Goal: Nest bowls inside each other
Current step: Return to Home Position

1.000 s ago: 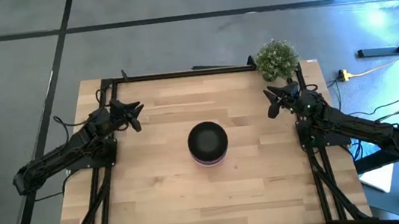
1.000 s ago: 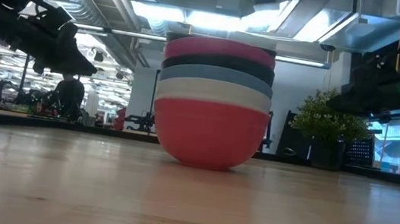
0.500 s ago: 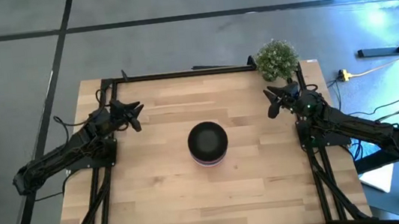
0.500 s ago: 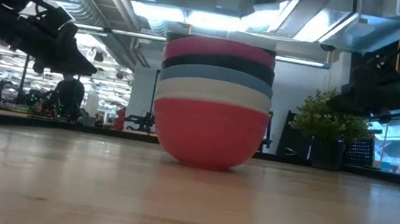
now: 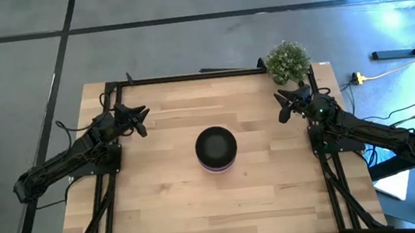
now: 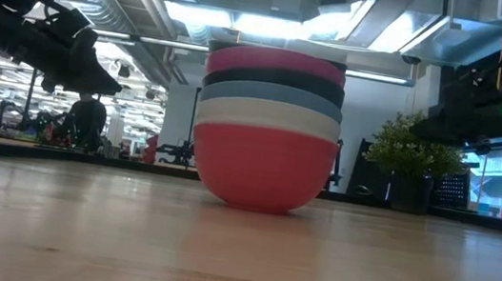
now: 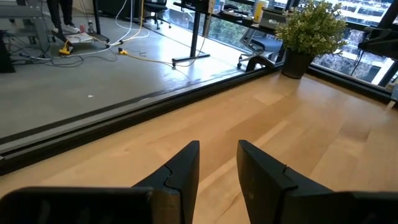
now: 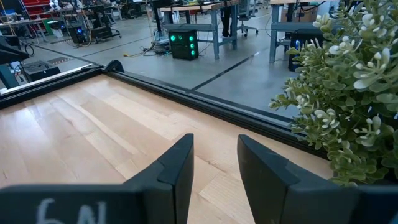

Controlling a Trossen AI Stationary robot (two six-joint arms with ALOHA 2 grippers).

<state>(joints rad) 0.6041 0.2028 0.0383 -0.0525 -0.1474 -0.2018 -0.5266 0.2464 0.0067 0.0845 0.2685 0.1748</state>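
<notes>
All six bowls are in one nested stack (image 5: 216, 148), pretty much dead centre on the light wooden table (image 5: 163, 208). From straight above you mostly just get the glossy black round bowl (image 5: 215, 142) on top, with a sliver of pink rim peeking out at its 6 o'clock edge. The low view gives you the layers: a plain red round bowl (image 6: 261, 175) at the bottom sitting on the wood, then the white bowl (image 6: 268, 117), the light blue bowl (image 6: 271, 96), a second black bowl (image 6: 275, 80) and the magenta-pink bowl (image 6: 277, 63). Each one sits in the one below, and the whole stack stands upright.

Both arms are parked out to the sides, well apart from the stack. The left gripper (image 5: 143, 120) hangs at about 10 o'clock from the bowls. Its fingers (image 7: 186, 168) are parted by a modest gap with only bare wood showing between them. The right gripper (image 5: 279, 107) is at roughly 2 o'clock from the stack, fingers (image 8: 177, 168) likewise a bit apart and holding nothing. A small green potted plant (image 5: 288, 60) stands at the table's 1 o'clock corner, near the right gripper.
</notes>
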